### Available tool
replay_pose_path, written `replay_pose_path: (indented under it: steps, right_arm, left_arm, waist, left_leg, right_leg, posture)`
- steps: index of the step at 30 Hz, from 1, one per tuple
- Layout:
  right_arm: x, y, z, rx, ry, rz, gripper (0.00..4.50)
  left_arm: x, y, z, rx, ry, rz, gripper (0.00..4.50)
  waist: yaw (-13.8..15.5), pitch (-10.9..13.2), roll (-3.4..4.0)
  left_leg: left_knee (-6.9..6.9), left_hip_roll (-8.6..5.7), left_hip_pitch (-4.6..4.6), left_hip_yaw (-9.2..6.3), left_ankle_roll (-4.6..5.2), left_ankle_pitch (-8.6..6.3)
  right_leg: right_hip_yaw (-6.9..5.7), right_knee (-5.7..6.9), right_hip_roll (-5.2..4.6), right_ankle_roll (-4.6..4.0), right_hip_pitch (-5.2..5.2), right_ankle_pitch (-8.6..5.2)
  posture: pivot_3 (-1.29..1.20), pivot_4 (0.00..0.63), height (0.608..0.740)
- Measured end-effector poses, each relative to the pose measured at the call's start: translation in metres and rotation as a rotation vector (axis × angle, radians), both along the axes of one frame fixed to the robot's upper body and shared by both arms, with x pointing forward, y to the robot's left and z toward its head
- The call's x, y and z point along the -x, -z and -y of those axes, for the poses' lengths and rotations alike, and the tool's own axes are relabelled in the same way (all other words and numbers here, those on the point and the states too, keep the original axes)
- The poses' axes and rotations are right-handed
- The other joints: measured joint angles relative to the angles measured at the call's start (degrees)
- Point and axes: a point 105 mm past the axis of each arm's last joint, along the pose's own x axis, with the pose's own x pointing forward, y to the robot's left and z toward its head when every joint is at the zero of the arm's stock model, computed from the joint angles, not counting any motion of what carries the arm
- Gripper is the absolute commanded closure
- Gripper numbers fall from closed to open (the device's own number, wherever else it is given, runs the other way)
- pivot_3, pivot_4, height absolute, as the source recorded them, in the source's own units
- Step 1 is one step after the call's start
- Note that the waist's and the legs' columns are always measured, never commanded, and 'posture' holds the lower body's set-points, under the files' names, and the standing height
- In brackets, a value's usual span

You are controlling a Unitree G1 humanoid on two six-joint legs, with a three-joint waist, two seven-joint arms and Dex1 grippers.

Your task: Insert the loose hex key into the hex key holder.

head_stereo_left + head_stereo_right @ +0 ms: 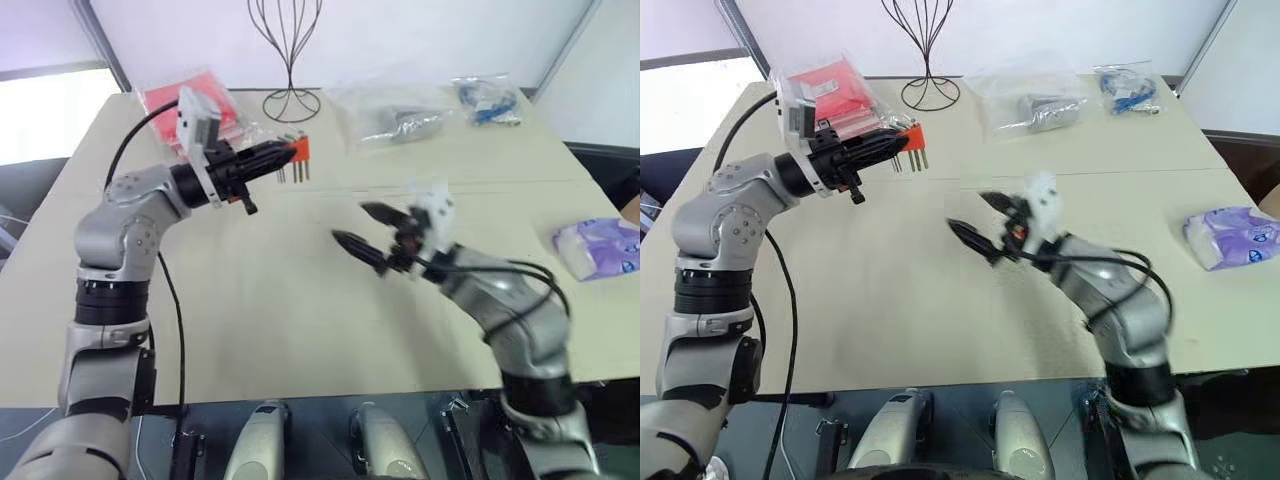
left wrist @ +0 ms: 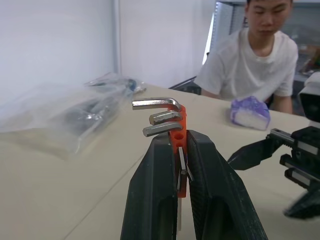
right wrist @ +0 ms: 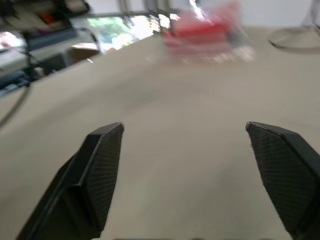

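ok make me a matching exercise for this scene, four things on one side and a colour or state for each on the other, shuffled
Things:
1. left hand
2. right hand
3. hex key holder
4. tissue pack

States or colours:
A. purple and white, lying on the table at the robot's right
B. orange, clamped between two black fingers, metal keys sticking out of one side
C. open, nothing between its fingers
D. shut on a small block, held above the table

Pairs: 1-D, 2-C, 3-B, 4-A
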Motion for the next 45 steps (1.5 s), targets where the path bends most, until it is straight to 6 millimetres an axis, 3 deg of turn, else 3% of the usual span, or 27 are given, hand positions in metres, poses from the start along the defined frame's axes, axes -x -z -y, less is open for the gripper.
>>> replay_pose_path:
  steps: [8,14,18,25,35,45]
  right_arm:
    - [0.013,-0.020,0.007,0.033,-0.014,0.055,0.42]
    - [0.026,-0.042,0.018,0.286,-0.107,0.158,0.42]
    - [0.026,-0.043,0.020,0.276,-0.113,0.162,0.42]
    - [0.022,-0.047,0.032,0.292,-0.040,0.178,0.42]
    - [0.025,-0.049,0.035,0.296,0.001,0.195,0.42]
    - [0.023,-0.046,0.034,0.300,0.006,0.190,0.42]
  left_arm:
    - [0.005,0.023,0.020,0.003,0.074,-0.111,4.50]
    - [0.018,0.067,0.049,0.016,0.192,-0.323,4.50]
    - [0.023,0.069,0.069,0.072,0.263,-0.370,4.50]
    - [0.006,0.092,0.108,0.121,0.259,-0.496,4.50]
    - [-0.012,0.134,0.118,0.095,0.164,-0.636,4.50]
    - [-0.019,0.140,0.113,0.081,0.119,-0.661,4.50]
  waist:
    - [0.0,0.0,0.01]
    - [0.5,0.0,-0.09]
    - [0.4,0.0,-0.09]
    - [0.4,0.0,-0.08]
    - [0.4,0.0,-0.08]
    - [0.4,0.0,-0.08]
  left_leg:
    - [-0.01,0.08,0.05,-0.05,0.00,0.00]
    - [0.07,-0.02,-0.01,-0.05,0.01,0.00]
    - [0.09,0.00,0.03,-0.06,0.00,0.00]
    - [0.10,-0.03,0.02,-0.03,0.01,0.00]
    - [0.08,-0.03,0.03,-0.06,0.01,0.00]
    - [0.08,-0.03,0.03,-0.08,0.01,0.00]
  right_leg:
    - [0.03,0.05,0.18,-0.06,0.01,0.01]
    - [-0.05,-0.11,0.00,0.00,0.14,-0.01]
    - [-0.05,-0.04,0.03,0.00,0.15,0.00]
    - [-0.05,-0.03,0.03,0.00,0.15,0.00]
    - [-0.05,-0.03,0.05,0.00,0.14,0.00]
    - [-0.05,-0.03,0.04,0.00,0.14,0.00]
  posture:
    - [0.00,0.150,0.740]
    - [0.00,0.150,0.740]
    - [0.00,0.150,0.740]
    - [0.00,0.150,0.740]
    - [0.00,0.150,0.740]
    - [0.00,0.150,0.740]
